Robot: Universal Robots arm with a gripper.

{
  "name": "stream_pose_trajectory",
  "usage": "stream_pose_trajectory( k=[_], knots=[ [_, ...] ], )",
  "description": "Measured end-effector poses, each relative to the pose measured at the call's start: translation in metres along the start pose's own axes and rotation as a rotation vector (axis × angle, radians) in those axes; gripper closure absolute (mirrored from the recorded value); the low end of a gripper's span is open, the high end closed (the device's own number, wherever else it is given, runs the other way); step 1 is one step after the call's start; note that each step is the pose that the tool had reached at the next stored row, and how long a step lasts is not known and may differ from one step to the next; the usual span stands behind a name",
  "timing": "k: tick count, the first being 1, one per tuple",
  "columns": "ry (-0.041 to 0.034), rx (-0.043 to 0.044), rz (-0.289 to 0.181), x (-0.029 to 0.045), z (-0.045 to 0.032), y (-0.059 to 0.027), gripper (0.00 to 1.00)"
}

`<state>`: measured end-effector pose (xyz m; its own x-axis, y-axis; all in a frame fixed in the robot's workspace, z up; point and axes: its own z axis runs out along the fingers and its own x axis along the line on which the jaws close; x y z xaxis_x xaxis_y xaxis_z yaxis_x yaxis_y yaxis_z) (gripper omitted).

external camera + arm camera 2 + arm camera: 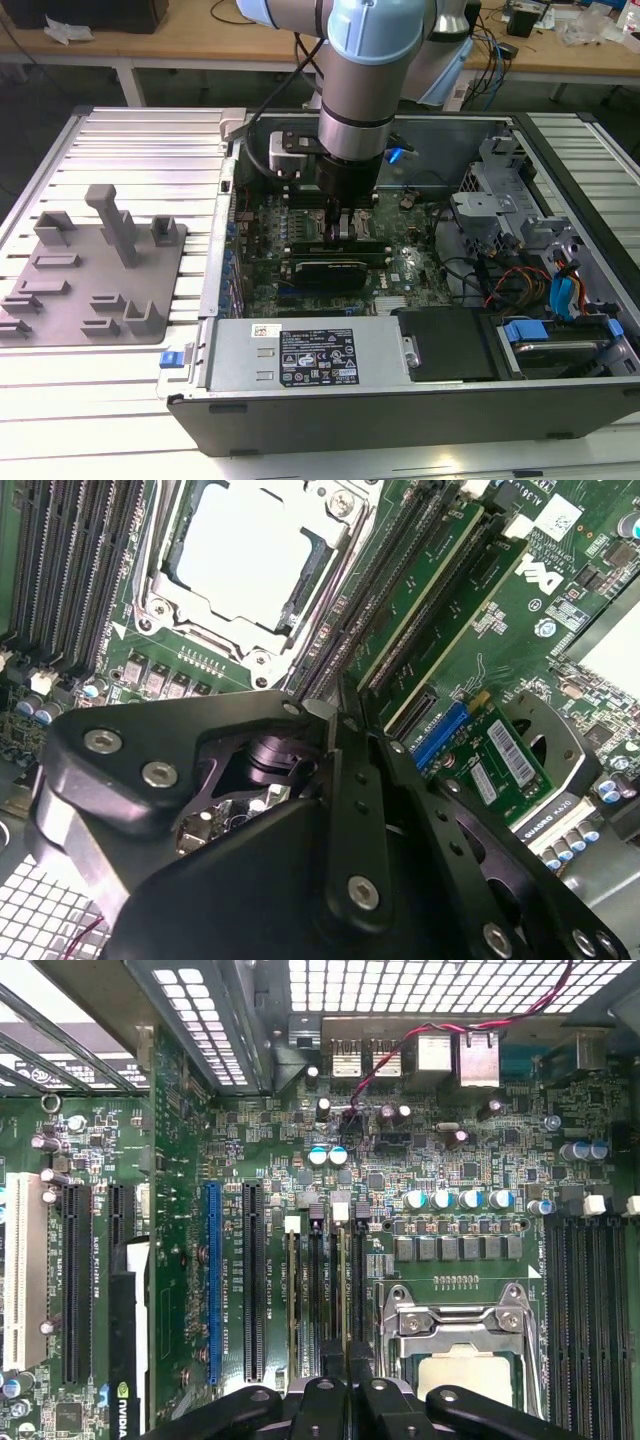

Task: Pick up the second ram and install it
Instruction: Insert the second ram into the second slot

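You see the pincer [345, 222] lowered inside the open computer case [400, 390], over the motherboard [460, 1160] beside the processor socket [240, 555]. Its fingers [345, 780] are drawn together, nothing gripped between them. The second ram [455, 595] stands seated in a memory slot, next to another module [420, 585].

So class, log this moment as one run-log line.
gripper: inside open computer case | position: over motherboard memory slots | second ram: strips seated in slots | fixture block: outside case
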<state>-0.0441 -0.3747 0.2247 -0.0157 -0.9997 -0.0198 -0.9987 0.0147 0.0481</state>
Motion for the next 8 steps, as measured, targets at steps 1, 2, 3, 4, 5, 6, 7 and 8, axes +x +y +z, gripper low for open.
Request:
stream_pose_trajectory(
  k=[1,2,3,4,5,6,7,8],
  knots=[
    [0.0000,0.0000,0.000,0.0000,0.0000,0.0000,0.91],
    [-0.0002,-0.0002,0.000,0.0000,0.0001,0.0000,0.90],
    [-0.0002,-0.0001,0.000,0.0000,0.0001,0.0000,0.90],
    [0.0000,0.0000,0.000,0.0000,0.0001,0.0000,0.83],
    [0.0000,0.0000,0.000,0.0000,0.0001,0.0000,0.83],
    [0.0000,0.0000,0.000,0.0000,0.0001,0.0000,0.83],
    [0.0000,0.0000,0.000,0.0000,-0.0002,0.0000,0.83],
    [-0.0002,0.0001,0.000,-0.0001,-0.0031,0.0001,0.83]
  ],
)
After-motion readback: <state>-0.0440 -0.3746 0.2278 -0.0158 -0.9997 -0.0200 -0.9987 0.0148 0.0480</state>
